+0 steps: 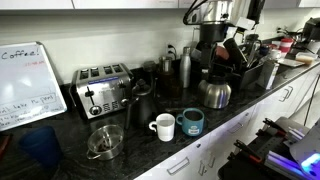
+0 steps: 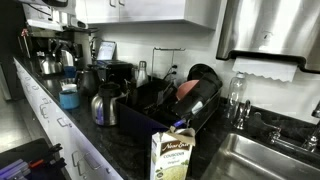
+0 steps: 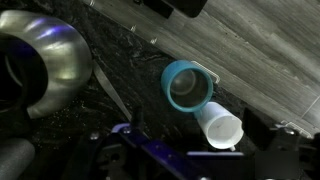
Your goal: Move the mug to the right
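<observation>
Plainly the grasp is not yet made. The mug [image 1: 192, 122] stands upright and free on the dark counter [image 1: 120, 162], at lower centre of an exterior view. The white mug [image 1: 162, 127] is just beside it on the left of that frame, with a narrow gap between them. The steel kettle [image 1: 214, 93] sits behind it toward the upper right.

To do this step well, I judge the descent should be straight down over the teal rim. One finger should go inside the cup and one outside, on the wall that faces away from the white mug, so that nothing comes down into the narrow gap. A firm pinch on the ceramic wall comes first, then a small lift rather than a drag. The carry should run along the bare counter in front of the kettle, not toward it. The chief risks are knocking the white mug on the way down and brushing the kettle's belly on the way across.

The arm looks to be held high. The wrist view looks down from well above, with the mug as a teal ring near centre frame, the white mug at its lower right and the kettle at far left. A dark and silver shape at the top edge of an exterior view is probably the wrist and gripper [image 1: 210, 12]. Its jaws are apart, and it holds nothing.
</observation>
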You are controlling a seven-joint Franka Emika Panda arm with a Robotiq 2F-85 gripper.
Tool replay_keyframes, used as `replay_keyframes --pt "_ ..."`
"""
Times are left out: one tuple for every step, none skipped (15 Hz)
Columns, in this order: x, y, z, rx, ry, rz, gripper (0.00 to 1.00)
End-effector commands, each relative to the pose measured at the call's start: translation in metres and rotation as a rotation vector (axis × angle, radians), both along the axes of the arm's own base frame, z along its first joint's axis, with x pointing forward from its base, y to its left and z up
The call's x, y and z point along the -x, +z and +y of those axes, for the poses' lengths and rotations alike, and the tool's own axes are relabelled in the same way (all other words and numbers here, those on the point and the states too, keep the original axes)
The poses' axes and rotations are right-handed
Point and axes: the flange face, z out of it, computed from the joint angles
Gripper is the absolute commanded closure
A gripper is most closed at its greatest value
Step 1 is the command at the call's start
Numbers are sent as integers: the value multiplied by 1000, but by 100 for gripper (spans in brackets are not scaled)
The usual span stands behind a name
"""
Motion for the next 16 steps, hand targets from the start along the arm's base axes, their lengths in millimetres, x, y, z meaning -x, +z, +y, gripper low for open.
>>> replay_keyframes --pt "0 1 0 0 0 0 0" --pt "0 1 0 0 0 0 0" --pt "-2 -3 1 17 -5 -6 0" --pt "-3 -9 2 14 -13 2 0" --pt "-4 -16 3 6 -20 10 0" --pt "-6 -24 5 1 -28 10 0" --pt "-8 -32 7 -4 -32 12 0" --pt "-10 -42 10 -15 -36 11 0" --pt "-12 -51 13 -26 -38 10 0" --pt "-15 -59 16 -32 -37 8 0" --pt "-18 -68 19 -35 -31 6 0" --pt "-20 -76 22 -34 -25 6 0" --pt "-20 -85 24 -35 -17 13 0" --pt "-20 -93 26 -34 -10 22 0" --pt "-19 -102 28 -32 0 33 0" --pt "-18 -109 31 -36 7 50 0"
